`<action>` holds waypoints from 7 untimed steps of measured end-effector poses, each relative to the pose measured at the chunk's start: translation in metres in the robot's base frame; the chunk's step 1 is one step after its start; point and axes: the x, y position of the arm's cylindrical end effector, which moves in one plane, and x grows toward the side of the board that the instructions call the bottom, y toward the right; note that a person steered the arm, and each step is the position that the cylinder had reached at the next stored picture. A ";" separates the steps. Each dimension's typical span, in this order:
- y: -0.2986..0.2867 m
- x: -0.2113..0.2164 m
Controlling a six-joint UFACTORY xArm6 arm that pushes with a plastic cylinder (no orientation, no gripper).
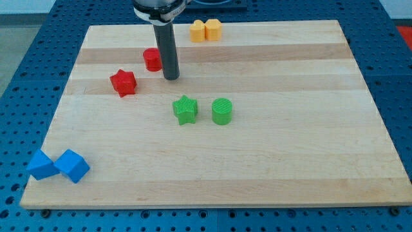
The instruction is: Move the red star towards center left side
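No claw, only my tip [171, 78] right of the red plastic star block [123, 83], which already sits centre-left on the wooden tabletop [290, 154].

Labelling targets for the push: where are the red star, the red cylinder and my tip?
Red star block [123, 82], camera view, top face.
Red cylinder block [152, 59], camera view, visible side.
My tip [171, 77], camera view, rod's lower end.

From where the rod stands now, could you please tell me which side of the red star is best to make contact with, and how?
There is no gripping here, so push it. Contact the red star on its right-hand face, coming from the view's right, probably a little from the top. My tip stands to its right, beside the red cylinder. The star's points could turn it, so aim at its middle.
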 end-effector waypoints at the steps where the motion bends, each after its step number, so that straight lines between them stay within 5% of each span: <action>1: -0.033 0.003; 4: -0.139 0.007; 7: -0.040 0.024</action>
